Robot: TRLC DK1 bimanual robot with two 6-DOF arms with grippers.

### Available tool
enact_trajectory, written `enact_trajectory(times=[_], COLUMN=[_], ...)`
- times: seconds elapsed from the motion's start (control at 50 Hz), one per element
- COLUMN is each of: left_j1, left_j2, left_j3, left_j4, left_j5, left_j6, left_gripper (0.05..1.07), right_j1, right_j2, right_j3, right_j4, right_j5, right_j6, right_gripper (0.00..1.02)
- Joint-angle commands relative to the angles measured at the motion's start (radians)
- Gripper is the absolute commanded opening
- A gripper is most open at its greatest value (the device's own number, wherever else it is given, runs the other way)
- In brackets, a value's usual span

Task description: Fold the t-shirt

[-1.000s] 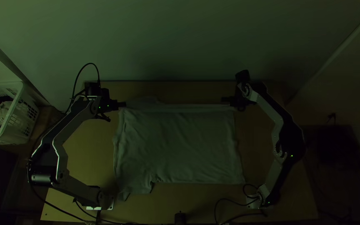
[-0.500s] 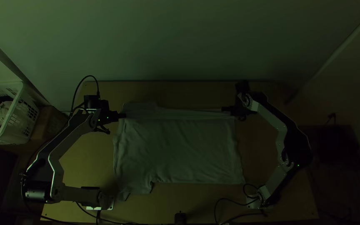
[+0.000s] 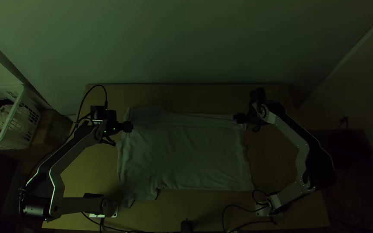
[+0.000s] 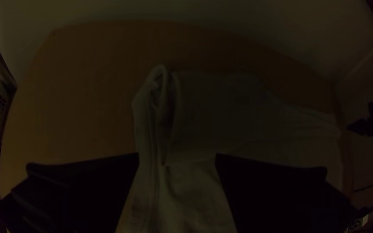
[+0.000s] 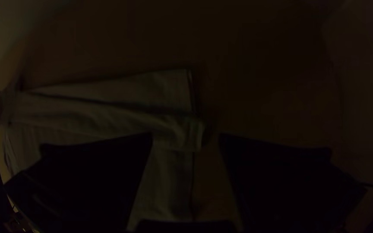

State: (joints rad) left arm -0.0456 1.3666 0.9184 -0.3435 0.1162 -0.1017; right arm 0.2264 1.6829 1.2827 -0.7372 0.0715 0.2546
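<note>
T-shirt on worktop, near part spread flat, sleeve poking out near left, far side folded over in a narrow strip. Left claw at strip's left end, fingers spread wide. Slightly farther, right claw at its right end, fingers also wide apart.

Pale grey-green t-shirt on a yellow-brown worktop.
The t-shirt is one even tone; the left arm and right arm pair silver-grey links with black joints, a bright green light dotting the left one. The left fingers and right fingers are black, the cables too. The white basket has a slotted grid pattern, with off-white cloth inside; the wall is dull grey-green.
</note>
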Motion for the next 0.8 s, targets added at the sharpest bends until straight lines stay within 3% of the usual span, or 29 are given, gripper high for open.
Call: enact_trajectory(times=[0.0, 0.24, 0.52, 0.78], left_j1=[0.007, 0.02, 0.018, -0.043], left_j2=[-0.095, -0.25, -0.354, -0.402], left_j3=[-0.018, -0.052, -0.073, -0.046], left_j4=[-0.025, -0.181, -0.473, -0.7], left_j5=[0.003, 0.003, 0.003, -0.012], left_j6=[0.028, 0.106, 0.177, 0.155], left_gripper=[1.03, 1.03, 1.03, 1.03], right_j1=[-0.001, 0.024, 0.037, 0.067], right_j2=[-0.075, -0.232, -0.321, -0.408], right_j3=[-0.045, -0.118, -0.146, -0.218], right_j4=[0.001, -0.004, -0.044, -0.073], right_j5=[0.01, 0.007, -0.013, -0.015], right_j6=[0.011, 0.009, 0.011, 0.087], right_gripper=[0.97, 0.98, 0.98, 0.98])
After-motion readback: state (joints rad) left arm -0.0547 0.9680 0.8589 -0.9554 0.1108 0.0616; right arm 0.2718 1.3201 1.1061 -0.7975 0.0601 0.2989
